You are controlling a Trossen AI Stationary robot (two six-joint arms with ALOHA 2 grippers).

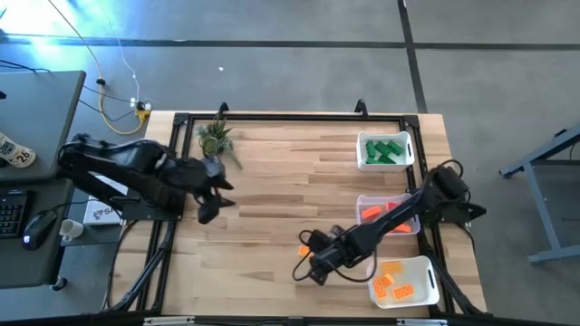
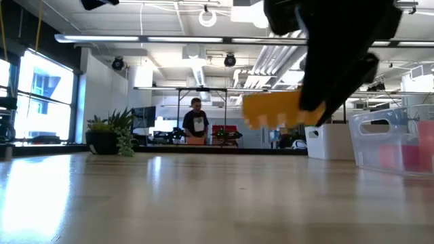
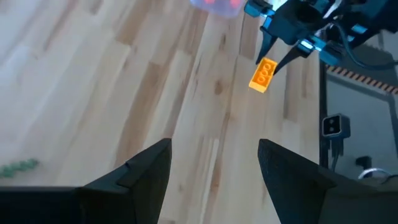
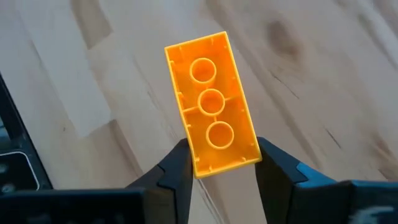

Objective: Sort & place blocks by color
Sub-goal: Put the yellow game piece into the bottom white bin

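My right gripper hovers over the table's near middle, shut on one yellow-orange block, whose hollow underside faces the wrist camera. The low view shows that block clear above the tabletop. My left gripper is open over the table's left part and touches nothing; from there the block shows farther off. Green blocks lie in the far white bin, red-orange ones in the middle bin, yellow-orange ones in the near bin. My right gripper pinches the yellow-orange block by one short end, one finger on each long side. The rest of the block sticks out past the fingertips. It is lifted clear of the table and slightly tilted.
Three white bins stand in a row along the table's right side. A small potted plant sits near the far left corner. Bare wood lies between the arms. A person stands in the room beyond the table.
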